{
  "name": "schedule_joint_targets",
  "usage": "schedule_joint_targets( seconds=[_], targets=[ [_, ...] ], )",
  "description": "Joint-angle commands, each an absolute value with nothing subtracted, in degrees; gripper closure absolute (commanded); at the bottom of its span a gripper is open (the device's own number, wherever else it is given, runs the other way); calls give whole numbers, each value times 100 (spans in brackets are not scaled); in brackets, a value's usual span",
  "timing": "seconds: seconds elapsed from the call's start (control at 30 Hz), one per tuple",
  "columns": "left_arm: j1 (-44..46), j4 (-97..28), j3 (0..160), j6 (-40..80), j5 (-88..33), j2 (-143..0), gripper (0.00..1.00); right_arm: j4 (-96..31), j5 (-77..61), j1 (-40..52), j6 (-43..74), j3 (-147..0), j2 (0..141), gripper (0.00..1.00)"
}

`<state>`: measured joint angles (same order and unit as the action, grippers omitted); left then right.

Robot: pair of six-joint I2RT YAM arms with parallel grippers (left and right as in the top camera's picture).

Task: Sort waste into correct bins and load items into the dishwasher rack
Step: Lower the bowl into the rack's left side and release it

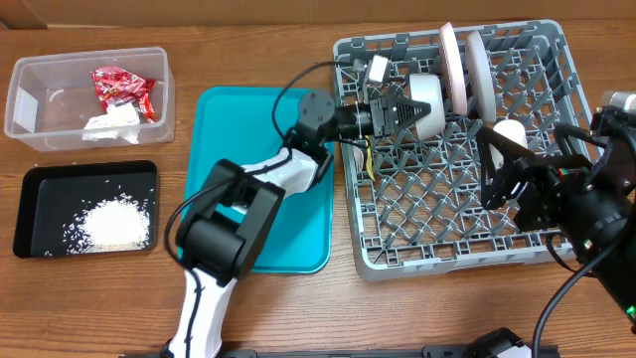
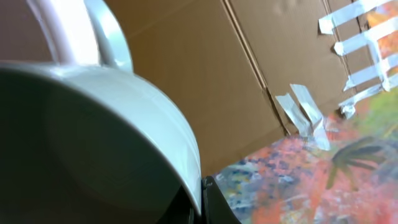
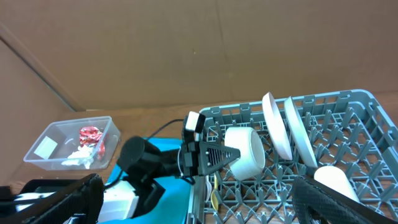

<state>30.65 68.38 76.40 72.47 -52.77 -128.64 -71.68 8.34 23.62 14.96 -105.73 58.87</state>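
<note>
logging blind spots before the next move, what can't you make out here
- Left wrist view: the bowl fills its lower left, hiding the left gripper hold and the rack below.
- Right gripper: dark against its arm overhead, cut by the bottom edge in its wrist view; it's open, though.
- Spoon: mostly under the left gripper overhead.

We find the overhead view bright and even, with soft, short shadows on the teal tray [image 1: 224,119] and small glints on the clear tub [image 1: 20,99] at the far left corner of the table [image 1: 248,30]. In the left wrist view the pale bowl [image 2: 93,155] looms blurred, its hollow shaded, its rim shining; the cardboard [image 2: 205,74] behind is sharper. The right wrist view is clear, softer along its lower edge.
</note>
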Motion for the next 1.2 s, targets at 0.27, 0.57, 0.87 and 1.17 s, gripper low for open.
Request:
schedule_joint_targets(
  seconds=[0.27, 0.57, 0.87, 1.17],
  targets=[
    [2995, 7030, 7651, 7675, -5277, -13308, 96, -7155, 880, 2338, 1505, -10615, 5867, 0],
    [2847, 6849, 7651, 7699, -5317, -13308, 92, -7157, 880, 2340, 1505, -10615, 5867, 0],
    [2650, 6582, 7649, 7658, -5577, -13308, 70, -7155, 880, 2340, 1505, -10615, 5867, 0],
    [2305, 7638, 7649, 8132, -6202, -13301, 55, -7155, 880, 2340, 1505, -10615, 5867, 0]
  ],
)
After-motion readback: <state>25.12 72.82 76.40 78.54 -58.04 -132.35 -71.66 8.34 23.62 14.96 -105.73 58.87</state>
